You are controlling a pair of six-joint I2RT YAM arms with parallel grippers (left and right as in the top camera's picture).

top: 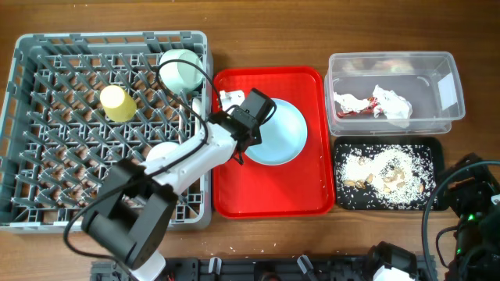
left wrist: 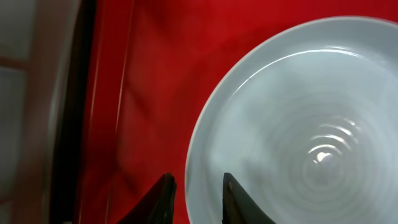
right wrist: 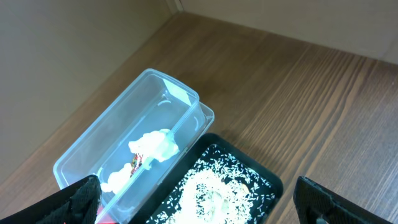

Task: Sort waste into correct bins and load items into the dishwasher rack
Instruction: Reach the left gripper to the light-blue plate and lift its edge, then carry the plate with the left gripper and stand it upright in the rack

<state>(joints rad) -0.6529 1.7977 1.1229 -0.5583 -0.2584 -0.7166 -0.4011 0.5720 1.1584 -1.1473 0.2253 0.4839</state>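
Note:
The light blue plate [top: 283,134] lies on the red serving tray [top: 269,199]. My left gripper [top: 244,139] is at the plate's left rim. In the left wrist view its fingers [left wrist: 196,186] are closed narrowly over the rim of the plate [left wrist: 298,124], one finger outside it and one over it. The yellow cup [top: 116,103] and pale green bowl [top: 181,70] sit in the grey rack [top: 47,55]. The napkin [top: 375,103] lies in the clear tub [top: 391,61]. The food scraps [top: 383,170] fill the black tray [top: 387,204]. My right gripper [right wrist: 198,202] is wide open and empty off to the right of the black tray [right wrist: 261,180]. I cannot make out the fork and spoon.
The left arm reaches from the front across the rack's right edge to the red tray. The right arm [top: 469,226] rests at the front right corner. Bare wooden table lies right of the tub [right wrist: 130,143] and the black tray.

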